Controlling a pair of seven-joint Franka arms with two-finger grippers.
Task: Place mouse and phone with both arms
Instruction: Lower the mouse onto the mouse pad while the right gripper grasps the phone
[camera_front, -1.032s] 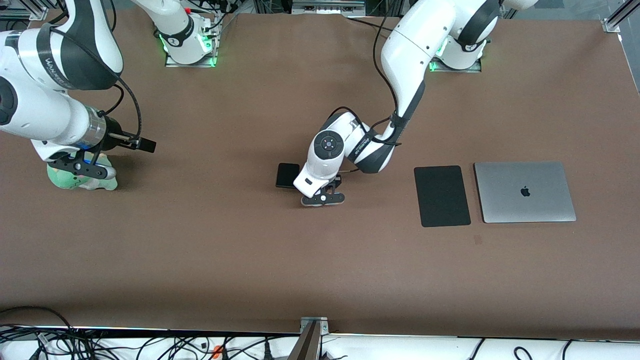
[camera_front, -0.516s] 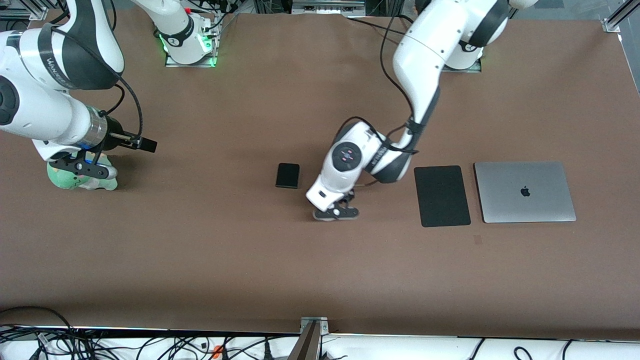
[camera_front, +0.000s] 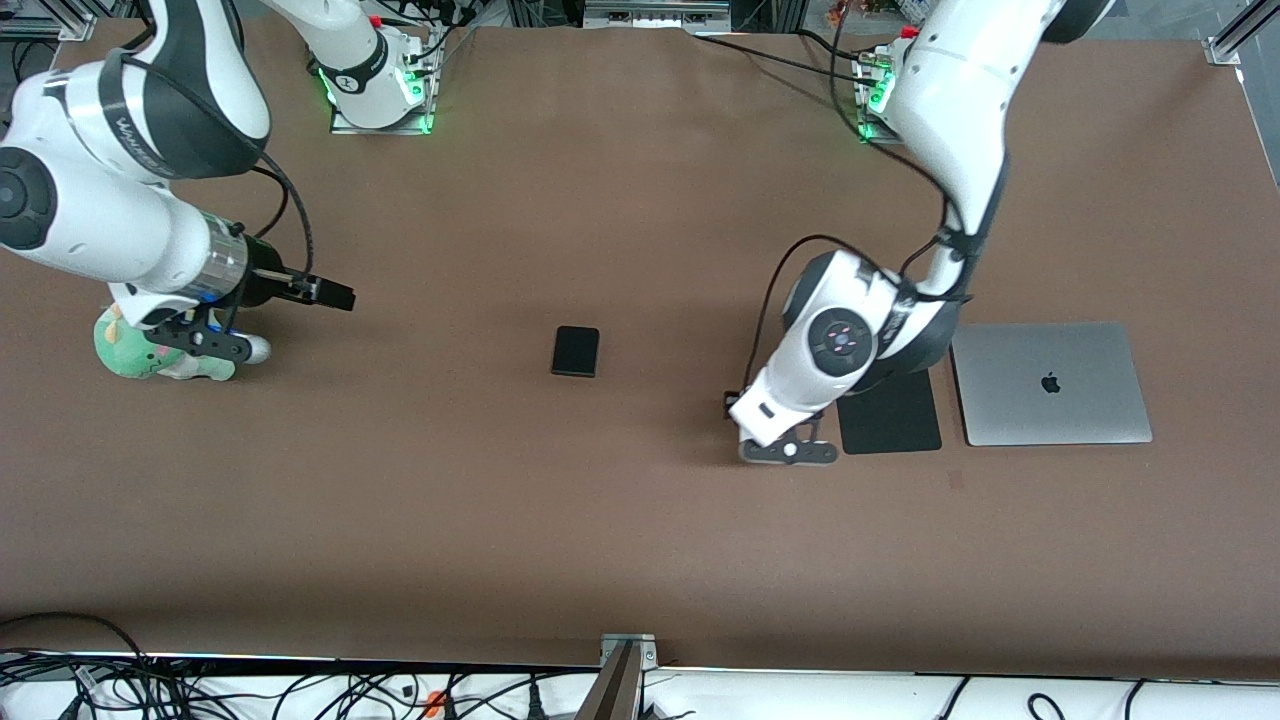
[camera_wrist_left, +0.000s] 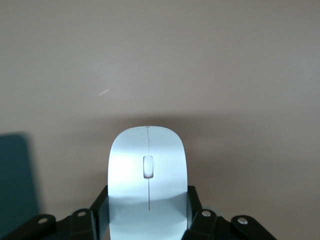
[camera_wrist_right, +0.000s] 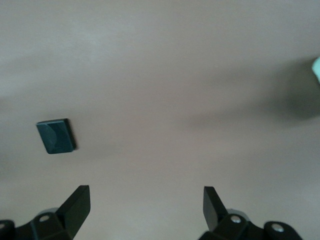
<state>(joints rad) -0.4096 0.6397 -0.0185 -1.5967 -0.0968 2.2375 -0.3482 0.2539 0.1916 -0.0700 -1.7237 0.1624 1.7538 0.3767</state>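
My left gripper (camera_front: 789, 451) is shut on the white mouse (camera_wrist_left: 148, 180), held between its fingers (camera_wrist_left: 97, 202) over the bare table beside the black mouse pad (camera_front: 892, 411). The mouse is hidden under the hand in the front view. The black phone (camera_front: 576, 351) lies flat at mid-table and also shows in the right wrist view (camera_wrist_right: 56, 136). My right gripper (camera_front: 212, 342) is open and empty, up in the air by the green toy at the right arm's end of the table; its fingers (camera_wrist_right: 77, 205) stand wide apart.
A silver laptop (camera_front: 1050, 383) lies beside the mouse pad toward the left arm's end. A green plush toy (camera_front: 140, 352) sits under the right arm. A dark corner of the mouse pad shows in the left wrist view (camera_wrist_left: 17, 182).
My left gripper has carried the mouse from beside the phone toward the mouse pad. My right arm has shifted slightly toward mid-table. The phone has stayed put.
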